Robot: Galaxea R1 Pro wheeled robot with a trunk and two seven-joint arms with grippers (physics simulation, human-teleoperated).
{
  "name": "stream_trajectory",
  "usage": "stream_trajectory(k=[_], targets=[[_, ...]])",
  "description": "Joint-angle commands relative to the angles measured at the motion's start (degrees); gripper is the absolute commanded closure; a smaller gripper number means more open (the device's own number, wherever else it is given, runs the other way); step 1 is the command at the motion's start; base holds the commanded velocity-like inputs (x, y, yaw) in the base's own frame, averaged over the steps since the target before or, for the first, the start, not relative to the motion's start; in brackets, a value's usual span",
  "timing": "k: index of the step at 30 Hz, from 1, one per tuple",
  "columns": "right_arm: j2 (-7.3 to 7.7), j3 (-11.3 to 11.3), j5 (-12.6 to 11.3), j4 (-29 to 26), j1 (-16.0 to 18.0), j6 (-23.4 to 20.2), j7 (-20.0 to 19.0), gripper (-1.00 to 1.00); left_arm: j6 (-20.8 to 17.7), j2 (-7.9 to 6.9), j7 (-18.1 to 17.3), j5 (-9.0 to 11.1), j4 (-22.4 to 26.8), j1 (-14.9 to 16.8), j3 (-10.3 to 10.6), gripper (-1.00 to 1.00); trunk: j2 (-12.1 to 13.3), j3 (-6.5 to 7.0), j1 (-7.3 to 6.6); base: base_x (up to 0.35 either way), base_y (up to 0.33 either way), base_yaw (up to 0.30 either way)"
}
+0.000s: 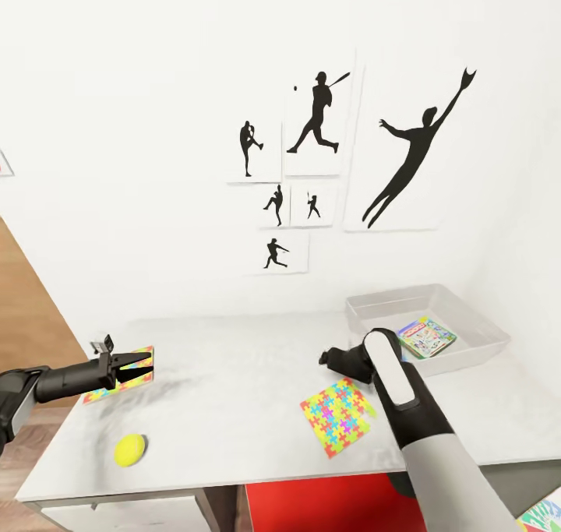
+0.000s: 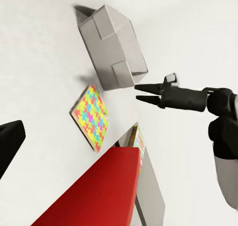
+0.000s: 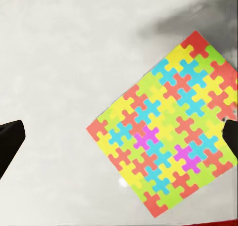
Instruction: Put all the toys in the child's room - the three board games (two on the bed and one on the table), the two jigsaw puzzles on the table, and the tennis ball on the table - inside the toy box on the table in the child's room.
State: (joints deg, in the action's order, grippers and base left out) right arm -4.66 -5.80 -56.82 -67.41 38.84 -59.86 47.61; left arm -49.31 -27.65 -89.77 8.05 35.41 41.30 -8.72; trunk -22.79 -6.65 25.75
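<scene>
While the right claw [image 1: 322,358] hangs open above the worktop [image 1: 234,376], lower it squarely over the jigsaw puzzle [image 1: 338,416] lying flat near the front edge, then carry that to the toy box [image 1: 475,331]. The left claw [image 1: 148,365], also open, hovers at a second puzzle [image 1: 97,394].

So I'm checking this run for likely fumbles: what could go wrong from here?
The jigsaw puzzle near the right gripper lies flat close to the table front edge; a clumsy grasp might push it off. The tennis ball also sits near that edge and could roll away if nudged. The left gripper hangs open over the other puzzle, so it may only scrape it.
</scene>
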Motion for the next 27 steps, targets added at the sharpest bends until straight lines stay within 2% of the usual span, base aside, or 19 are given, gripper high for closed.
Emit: stream_trajectory(k=[1,5,13,18,21,23,25,27], targets=[[-0.11,-0.06,-0.57,2.1,0.97,-0.14,2.21,-1.0,-0.61,-0.02,-0.23,-0.01,0.01,0.03,0.02,-1.0,-0.13,-0.13,0.03,0.0,0.0,0.0],[-0.02,0.01,-0.57,7.97,2.36,-0.14,4.39,-1.0,-0.61,-0.03,-0.23,0.02,0.01,0.03,0.02,-1.0,-0.13,-0.13,0.03,0.0,0.0,0.0],[0.85,0.41,-0.43,12.32,2.63,-0.14,4.61,-1.0,-0.61,-0.03,-0.23,-0.05,0.01,0.01,0.04,-1.0,-0.13,-0.13,0.03,0.0,0.0,0.0],[2.36,0.25,-0.27,14.52,2.64,2.81,3.84,-1.0,-0.61,-0.03,-0.23,-0.05,0.01,0.01,0.02,-1.0,-0.13,-0.13,0.03,0.0,0.0,0.0],[4.6,-0.18,-0.12,15.59,2.6,5.92,0.46,-1.0,-0.61,-0.03,-0.23,-0.05,0.01,0.01,0.02,-1.0,-0.13,-0.13,0.03,0.0,0.0,0.0],[5.45,-0.33,0.1,15.83,2.58,7.06,-1.37,-1.0,-0.61,-0.03,-0.23,-0.05,0.01,0.01,0.02,-1.0,-0.13,-0.13,0.03,0.0,0.0,0.0],[6.65,-0.5,1.42,16.18,2.56,9.03,-4.87,-1.0,-0.61,-0.03,-0.23,-0.05,0.01,0.01,0.02,-1.0,-0.13,-0.13,0.03,0.0,0.0,0.0],[7.01,-0.52,2.74,16.44,2.56,9.95,-6.22,-1.0,-0.61,-0.03,-0.23,-0.05,0.01,0.01,0.02,-1.0,-0.13,-0.13,0.03,0.0,0.0,0.0]])
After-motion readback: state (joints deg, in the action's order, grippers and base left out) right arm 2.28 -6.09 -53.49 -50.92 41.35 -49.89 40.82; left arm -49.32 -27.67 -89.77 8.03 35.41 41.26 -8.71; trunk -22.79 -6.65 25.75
